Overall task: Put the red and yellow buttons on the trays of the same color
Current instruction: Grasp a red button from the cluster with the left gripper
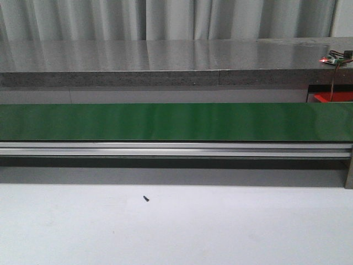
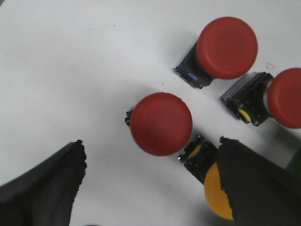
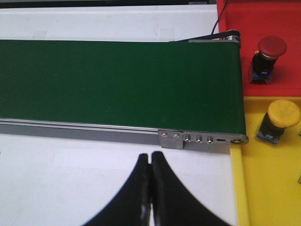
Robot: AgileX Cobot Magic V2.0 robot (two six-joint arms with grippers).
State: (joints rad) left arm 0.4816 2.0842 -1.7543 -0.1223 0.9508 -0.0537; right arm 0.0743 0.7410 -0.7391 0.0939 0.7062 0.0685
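The left claw (image 2: 150,188) hangs spread above a red button (image 2: 161,123). Judged best: straddle only its cap, avoiding the yellow button (image 2: 216,193) at four o'clock. The right claw (image 3: 150,188) is pressed together, empty.

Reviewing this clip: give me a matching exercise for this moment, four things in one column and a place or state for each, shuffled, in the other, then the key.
Things:
1. left gripper
2. right gripper
3. red button in the right wrist view
4. yellow button in the right wrist view

Places or states:
A. on the yellow tray
B. fingers closed together, holding nothing
C. on the red tray
D. fingers apart, above a cluster of buttons on the white table

Pairs: 1-D, 2-B, 3-C, 4-A
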